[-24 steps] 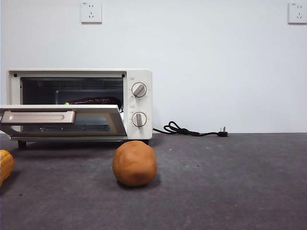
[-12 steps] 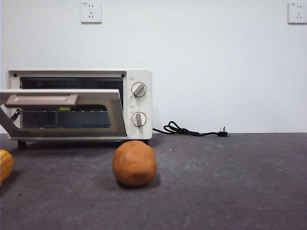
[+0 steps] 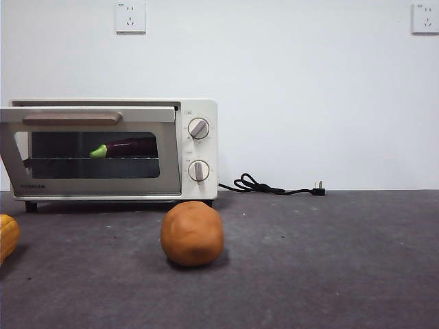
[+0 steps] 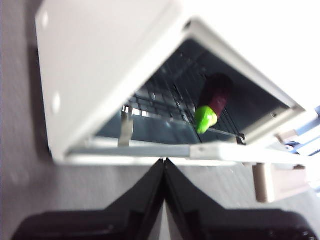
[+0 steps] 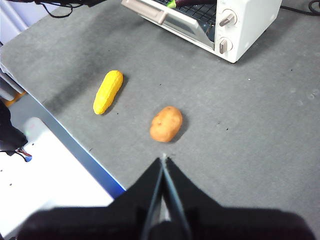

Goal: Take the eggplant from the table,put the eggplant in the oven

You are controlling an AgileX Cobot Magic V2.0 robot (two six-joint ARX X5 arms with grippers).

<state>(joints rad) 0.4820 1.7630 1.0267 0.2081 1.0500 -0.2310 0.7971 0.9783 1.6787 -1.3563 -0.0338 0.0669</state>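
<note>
The eggplant point(image 3: 127, 147), dark purple with a green cap, lies on the wire rack inside the cream-white oven point(image 3: 199, 113) and shows through the glass door point(image 3: 89, 181). The door stands almost upright, a little ajar at the top. In the left wrist view my left gripper point(image 4: 164, 162) is shut and empty, its tips right at the door's edge point(image 4: 150, 150), with the eggplant point(image 4: 214, 102) beyond on the rack. My right gripper point(image 5: 163, 160) hangs shut and empty high over the table point(image 5: 260, 115), well away from the oven point(image 5: 245, 20). Neither arm shows in the front view.
A round orange-brown potato-like lump point(image 3: 192, 233) sits on the table in front of the oven. A yellow ribbed item point(image 3: 7, 236) lies at the left edge. A black power cord point(image 3: 271, 186) trails to the oven's right. The table's edge point(image 5: 75, 145) borders a white surface.
The oven door has swung up from partly open to almost shut. The eggplant stays on the rack, and the potato lump and yellow item have not moved.
</note>
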